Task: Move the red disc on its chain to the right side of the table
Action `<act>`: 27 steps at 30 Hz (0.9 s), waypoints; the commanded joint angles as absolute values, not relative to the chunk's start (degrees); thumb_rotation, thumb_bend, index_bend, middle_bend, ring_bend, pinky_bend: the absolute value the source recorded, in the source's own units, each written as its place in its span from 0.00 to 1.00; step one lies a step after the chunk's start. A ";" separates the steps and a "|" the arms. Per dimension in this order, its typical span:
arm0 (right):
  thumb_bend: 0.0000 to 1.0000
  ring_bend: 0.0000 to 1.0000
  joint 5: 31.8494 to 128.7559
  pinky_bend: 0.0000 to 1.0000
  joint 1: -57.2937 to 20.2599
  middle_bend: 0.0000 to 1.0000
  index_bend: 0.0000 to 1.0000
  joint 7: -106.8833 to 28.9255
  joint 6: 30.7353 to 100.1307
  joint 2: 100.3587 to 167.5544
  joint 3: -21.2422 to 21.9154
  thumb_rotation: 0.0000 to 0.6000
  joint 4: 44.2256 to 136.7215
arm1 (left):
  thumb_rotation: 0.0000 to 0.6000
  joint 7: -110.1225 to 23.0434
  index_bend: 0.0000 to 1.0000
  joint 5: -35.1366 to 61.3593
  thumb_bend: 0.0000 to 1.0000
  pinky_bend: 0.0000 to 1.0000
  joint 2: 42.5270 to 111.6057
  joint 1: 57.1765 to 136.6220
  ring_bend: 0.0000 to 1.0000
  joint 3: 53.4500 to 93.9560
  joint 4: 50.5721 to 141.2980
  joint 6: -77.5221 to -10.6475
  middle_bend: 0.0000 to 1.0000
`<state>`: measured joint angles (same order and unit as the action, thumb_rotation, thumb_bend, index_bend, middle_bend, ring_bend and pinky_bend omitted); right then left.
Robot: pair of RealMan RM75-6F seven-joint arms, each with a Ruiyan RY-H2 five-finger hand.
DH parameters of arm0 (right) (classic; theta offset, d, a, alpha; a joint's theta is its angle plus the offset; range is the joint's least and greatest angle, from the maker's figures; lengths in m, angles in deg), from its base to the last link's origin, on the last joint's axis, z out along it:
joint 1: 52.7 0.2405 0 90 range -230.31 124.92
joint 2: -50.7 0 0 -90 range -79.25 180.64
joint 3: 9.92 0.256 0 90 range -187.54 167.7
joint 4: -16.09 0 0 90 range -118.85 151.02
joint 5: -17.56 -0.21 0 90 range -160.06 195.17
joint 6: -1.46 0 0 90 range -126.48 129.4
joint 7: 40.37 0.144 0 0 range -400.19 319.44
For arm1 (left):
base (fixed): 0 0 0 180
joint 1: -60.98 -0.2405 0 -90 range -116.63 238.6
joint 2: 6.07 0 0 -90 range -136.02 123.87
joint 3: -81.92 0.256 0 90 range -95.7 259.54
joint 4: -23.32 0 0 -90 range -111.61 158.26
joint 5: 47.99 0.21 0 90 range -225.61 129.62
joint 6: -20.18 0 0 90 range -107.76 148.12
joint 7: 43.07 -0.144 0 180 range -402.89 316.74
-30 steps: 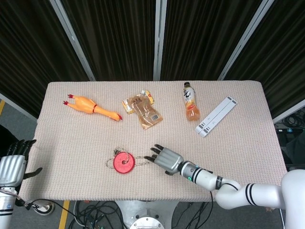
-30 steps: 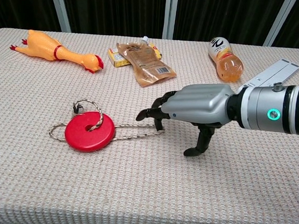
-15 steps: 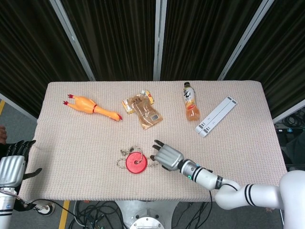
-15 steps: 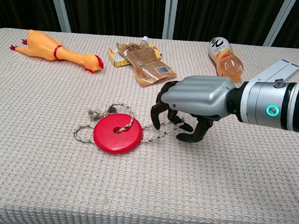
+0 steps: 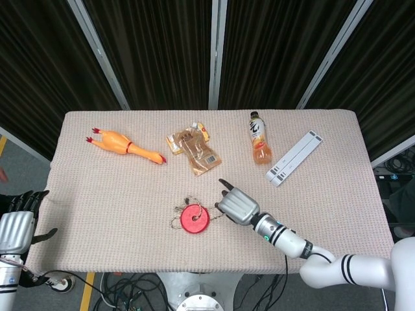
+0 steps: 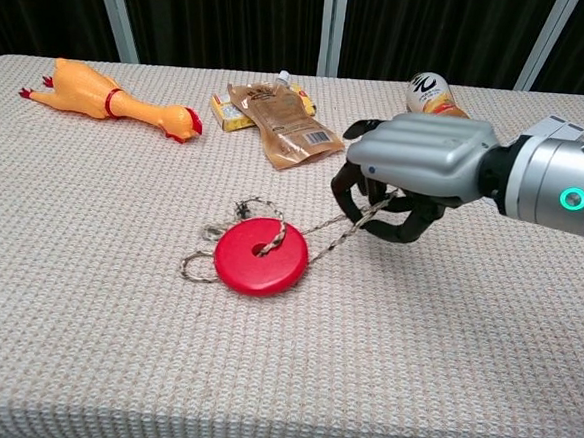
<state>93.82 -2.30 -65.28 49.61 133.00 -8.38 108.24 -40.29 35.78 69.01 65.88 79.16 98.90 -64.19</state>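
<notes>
Bottle (image 5: 259, 137) and pouch (image 5: 200, 153) lie beyond right hand (image 5: 237, 206).

I make out no legible text; the drink bottle (image 5: 259, 144) and brown snack pouch (image 6: 288, 124) carry markings too small to read.

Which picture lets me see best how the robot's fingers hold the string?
The chest view: the chain runs taut from the red disc up into the right hand's curled fingers. In the head view the hand covers that spot.
</notes>
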 commanded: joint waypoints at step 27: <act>0.55 0.40 92.38 0.00 -27.60 0.96 1.00 -38.46 68.58 117.41 -12.30 1.00 95.27 | 1.00 -43.64 0.16 36.22 0.02 0.15 69.34 67.09 0.10 79.63 100.93 -62.28 0.17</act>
<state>93.01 -26.52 -39.53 67.83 117.94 -12.69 96.40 -43.55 36.22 69.36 67.05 79.61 100.85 -62.35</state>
